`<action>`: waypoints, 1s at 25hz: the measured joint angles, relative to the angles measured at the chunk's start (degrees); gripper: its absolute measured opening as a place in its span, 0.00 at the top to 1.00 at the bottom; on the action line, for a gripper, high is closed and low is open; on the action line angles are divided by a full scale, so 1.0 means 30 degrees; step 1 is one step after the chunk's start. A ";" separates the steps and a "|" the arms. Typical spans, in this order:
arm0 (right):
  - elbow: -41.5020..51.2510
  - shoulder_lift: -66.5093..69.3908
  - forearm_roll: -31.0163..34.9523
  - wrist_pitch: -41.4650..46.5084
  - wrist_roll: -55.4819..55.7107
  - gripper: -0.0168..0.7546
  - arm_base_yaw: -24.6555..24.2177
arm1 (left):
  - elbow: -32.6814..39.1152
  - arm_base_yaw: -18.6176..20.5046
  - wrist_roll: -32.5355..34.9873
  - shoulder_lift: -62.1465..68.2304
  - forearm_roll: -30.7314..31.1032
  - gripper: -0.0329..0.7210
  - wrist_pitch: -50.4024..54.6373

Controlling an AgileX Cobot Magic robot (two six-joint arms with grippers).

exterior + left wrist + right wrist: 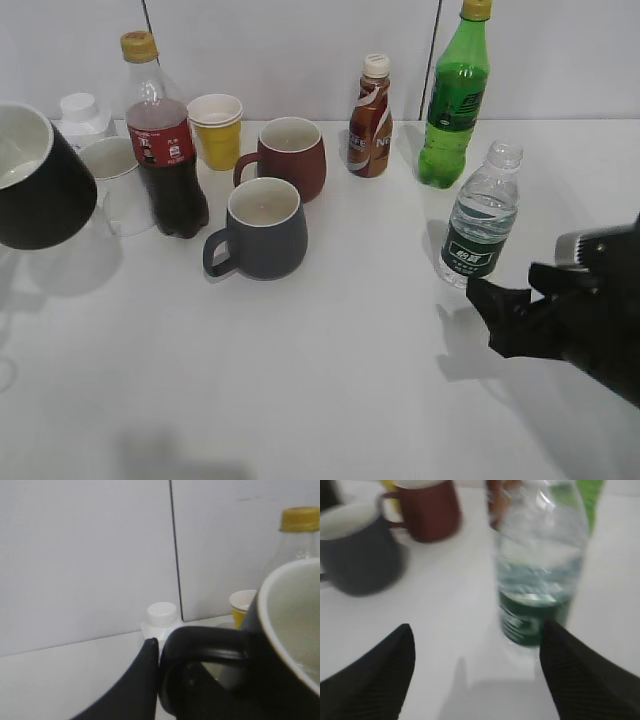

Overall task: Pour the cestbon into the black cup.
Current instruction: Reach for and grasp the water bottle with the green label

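The cestbon (481, 219) is a small clear bottle with a dark green label and a clear cap. It stands upright on the white table at the right and shows blurred in the right wrist view (540, 565). My right gripper (497, 308) is open just in front of it; in the right wrist view (477, 645) the right fingertip is close beside the label. The black cup (36, 180) is lifted and tilted at the far left. My left gripper (159, 652) is shut on its black loop handle (205, 637).
At the back stand a cola bottle (163, 145), a white jar (82, 118), a clear cup (112, 180), a yellow cup (217, 130), a brown mug (288, 157), a sauce bottle (371, 118) and a green soda bottle (453, 95). A grey-blue mug (262, 228) stands mid-table.
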 joint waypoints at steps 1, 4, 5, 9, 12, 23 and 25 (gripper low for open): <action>-0.0186 0.0912 0.0648 -0.0036 -0.0021 0.16 0.0000 | 0.0000 0.0000 0.0000 0.0000 0.0267 0.89 0.0000; -0.1017 0.2752 0.1380 -0.0076 -0.0019 0.13 0.0000 | 0.0000 -0.0017 0.0000 0.0000 0.0632 0.89 0.0000; -0.1315 0.3170 0.1428 -0.0117 -0.0019 0.13 0.0000 | 0.0000 -0.0017 0.0000 0.0000 0.0663 0.89 0.0000; -0.2704 0.3815 0.1424 -0.0223 -0.0019 0.13 0.0000 | 0.0000 -0.0017 0.0000 0.0000 0.0680 0.89 0.0000; -0.3761 0.3837 0.1660 -0.0309 -0.0042 0.13 0.0000 | 0.0000 -0.0017 0.0000 0.0000 0.0735 0.89 0.0000; -0.6762 0.3522 0.1668 0.1675 -0.1049 0.32 0.0000 | 0.0000 -0.0017 -0.1054 0.0000 0.2262 0.89 0.0019; -0.6386 0.2838 0.1021 0.2465 -0.1367 0.32 0.0000 | 0.0000 -0.0017 -0.1794 -0.0073 0.2894 0.89 0.0058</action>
